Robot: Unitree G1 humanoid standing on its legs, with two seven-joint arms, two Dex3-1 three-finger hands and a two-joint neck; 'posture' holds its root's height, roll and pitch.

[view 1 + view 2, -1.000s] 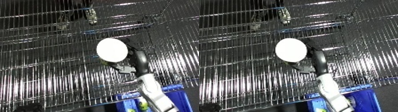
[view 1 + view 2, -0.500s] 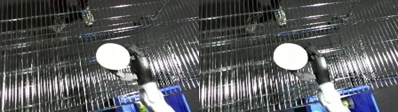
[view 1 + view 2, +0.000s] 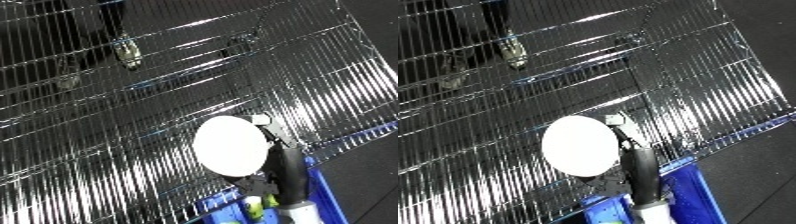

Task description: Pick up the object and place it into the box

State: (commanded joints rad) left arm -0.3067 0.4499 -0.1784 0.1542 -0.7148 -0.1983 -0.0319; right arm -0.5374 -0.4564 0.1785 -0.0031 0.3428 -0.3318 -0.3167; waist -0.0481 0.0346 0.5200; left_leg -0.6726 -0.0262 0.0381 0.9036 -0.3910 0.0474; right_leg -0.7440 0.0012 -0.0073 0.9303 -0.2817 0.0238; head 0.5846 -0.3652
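A wire rack (image 3: 178, 90) is seen filling the view, bright glints along its bars. Dark floor (image 3: 762, 30) is seen right of the rack.

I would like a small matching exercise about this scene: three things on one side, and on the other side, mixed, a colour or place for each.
Things:
1. disc
2. bin
3. right hand

Descriptions:
a. blue, at the lower edge
b. black, curled round the disc's edge
c. white and round, in front of the wire rack

Pairs: 1-c, 2-a, 3-b
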